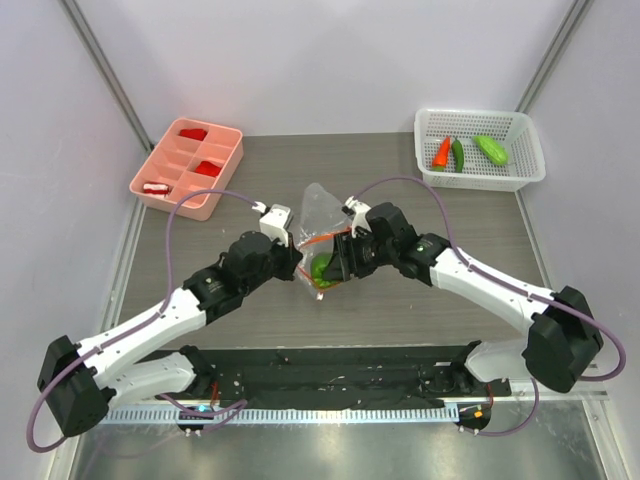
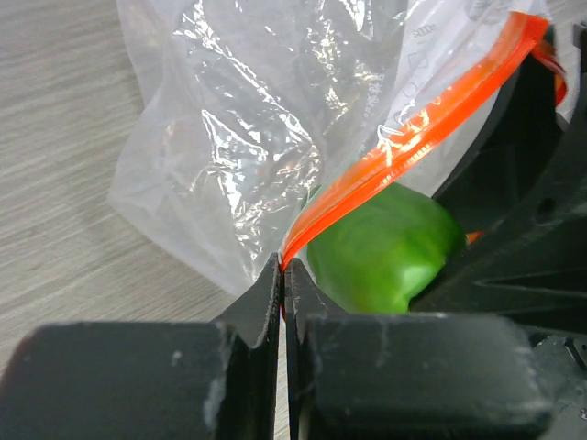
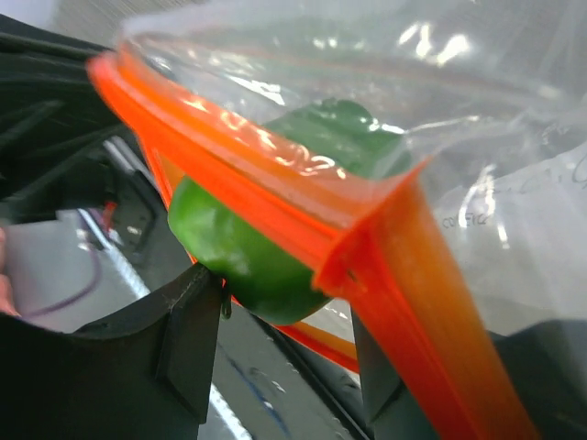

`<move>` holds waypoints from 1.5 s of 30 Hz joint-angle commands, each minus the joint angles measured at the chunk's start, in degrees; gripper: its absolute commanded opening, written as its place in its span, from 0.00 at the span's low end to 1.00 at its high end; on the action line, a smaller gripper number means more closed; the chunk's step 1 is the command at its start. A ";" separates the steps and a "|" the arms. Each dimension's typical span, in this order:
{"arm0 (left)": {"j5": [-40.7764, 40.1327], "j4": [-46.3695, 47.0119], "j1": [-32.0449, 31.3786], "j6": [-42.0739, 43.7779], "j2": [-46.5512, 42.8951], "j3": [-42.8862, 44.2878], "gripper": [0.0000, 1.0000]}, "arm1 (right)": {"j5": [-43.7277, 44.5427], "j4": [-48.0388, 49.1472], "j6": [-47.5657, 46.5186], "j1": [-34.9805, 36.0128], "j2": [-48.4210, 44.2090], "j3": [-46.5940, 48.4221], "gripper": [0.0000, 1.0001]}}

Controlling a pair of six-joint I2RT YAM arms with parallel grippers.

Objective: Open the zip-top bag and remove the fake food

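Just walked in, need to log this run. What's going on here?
The two arms meet at the zip-top bag mid-table. The left gripper is shut on its orange zip strip; the right gripper has its fingers either side of the green bell pepper at the bag's mouth, grip unclear. Three other fake vegetables lie in the white basket.
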 commanded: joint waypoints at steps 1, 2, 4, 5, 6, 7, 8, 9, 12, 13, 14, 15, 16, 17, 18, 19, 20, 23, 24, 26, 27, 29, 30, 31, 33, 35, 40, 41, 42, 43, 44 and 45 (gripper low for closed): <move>1.17 5.01 -0.08 -2.65 1.02 0.46 0.00 | -2.63 13.36 11.74 -0.47 -5.71 -3.91 0.01; 0.99 5.02 -0.60 -2.92 1.11 0.19 0.00 | -1.49 14.97 14.89 -0.65 -7.02 -4.35 0.01; 0.55 4.93 -0.87 -3.18 1.02 -0.16 0.00 | 1.50 22.14 16.76 -0.56 -8.87 -6.63 0.01; 0.46 4.93 -1.13 -3.45 0.93 -0.34 0.00 | 1.77 25.24 18.25 -0.65 -10.71 -7.78 0.01; 0.20 4.76 -1.14 -4.06 0.59 -0.51 0.00 | 1.25 29.79 18.43 -0.56 -11.42 -9.61 0.01; -0.15 4.24 -1.14 -4.32 0.41 -0.51 0.00 | 0.46 30.79 18.09 -0.65 -11.69 -9.81 0.01; -0.15 3.79 -1.22 -4.50 0.23 -0.25 0.00 | -0.59 31.33 17.04 -0.65 -12.04 -9.81 0.01; -0.15 3.53 -1.14 -4.50 0.14 -0.16 0.00 | -1.65 32.11 15.20 -0.56 -12.39 -10.33 0.01; -2.25 1.43 -1.14 -5.29 0.14 1.15 0.00 | -5.69 34.14 12.13 -0.56 -13.97 -12.00 0.01; -3.92 0.37 -1.14 -6.25 0.40 1.85 0.00 | -9.96 34.23 10.98 -0.48 -14.50 -12.27 0.01; -5.15 -2.25 -1.14 -6.87 0.75 2.73 0.00 | -12.36 34.75 10.18 -0.47 -15.29 -12.70 0.01; -5.95 -3.84 -1.14 -7.48 1.19 5.00 0.00 | -14.90 37.28 10.44 -0.47 -16.69 -14.10 0.01; -6.39 -4.81 -1.14 -8.10 2.15 5.89 0.00 | -19.11 37.48 10.09 -0.47 -17.31 -14.20 0.01; -7.52 -5.61 -1.22 -8.54 2.60 6.95 0.00 | -21.32 36.96 9.65 -0.47 -18.01 -14.12 0.01; -8.32 -8.14 -1.14 -9.24 3.13 7.74 0.00 | -22.91 37.91 9.82 -0.47 -19.67 -14.11 0.01; -8.67 -8.86 -1.22 -9.60 3.74 9.31 0.00 | -24.06 38.45 10.95 -0.56 -20.30 -13.85 0.01; -8.94 -9.30 -1.14 -9.77 3.83 9.68 0.00 | -25.29 38.02 10.70 -0.56 -20.92 -13.33 0.01; -9.12 -9.39 -1.14 -9.86 3.75 10.30 0.00 | -22.76 33.45 10.09 -0.56 -22.24 -9.82 0.01; -9.47 -9.39 -1.14 -9.86 3.75 10.47 0.00 | -22.84 33.44 10.26 -0.65 -22.41 -8.50 0.01; -8.86 -9.22 -1.22 -9.69 3.48 10.82 0.00 | -22.49 35.45 13.67 -0.65 -21.63 -7.88 0.01; -6.24 -8.70 -1.22 -9.43 3.31 10.82 0.00 | -21.62 37.90 15.08 -0.65 -20.84 -7.53 0.01; -2.02 -4.75 -1.14 -9.16 2.61 9.95 0.00 | -21.87 40.46 20.16 -0.74 -17.43 -6.91 0.01; -0.17 -3.26 -1.22 -9.51 1.99 9.51 0.00 | -22.13 46.48 22.89 -0.65 -16.27 -7.60 0.01; 4.46 -1.76 -1.14 -9.86 1.73 9.07 0.00 | -23.09 52.80 26.49 -0.56 -15.05 -8.65 0.01; 9.84 3.77 -1.14 -11.09 2.16 8.11 0.00 | -24.94 76.87 41.11 -0.47 -9.25 -11.46 0.01; 18.37 6.50 -1.14 -12.67 3.56 8.45 0.00 | -28.80 88.24 49.08 -0.21 -4.42 -10.34 0.01; 19.02 7.75 -1.05 -15.84 3.93 8.98 0.00 | -33.91 83.84 47.31 1.81 0.18 -8.66 0.01; 15.09 6.88 -1.05 -15.75 3.31 9.24 0.00 | -33.30 79.45 43.52 2.16 -0.87 -10.23 0.01; 12.27 4.52 -1.05 -15.49 2.79 9.50 0.00 | -32.86 66.79 39.48 2.34 -1.84 -10.25 0.01; 10.67 3.54 -1.05 -15.23 1.82 10.20 0.00 | -31.99 58.75 28.91 2.60 -3.85 -9.81 0.01; 5.26 2.48 -1.05 -14.53 1.29 10.56 0.00 | -30.07 51.18 23.94 3.30 -4.74 -9.11 0.01; 3.56 1.78 -1.05 -14.26 1.02 10.73 0.00 | -29.00 39.88 20.06 4.78 -5.62 -7.89 0.01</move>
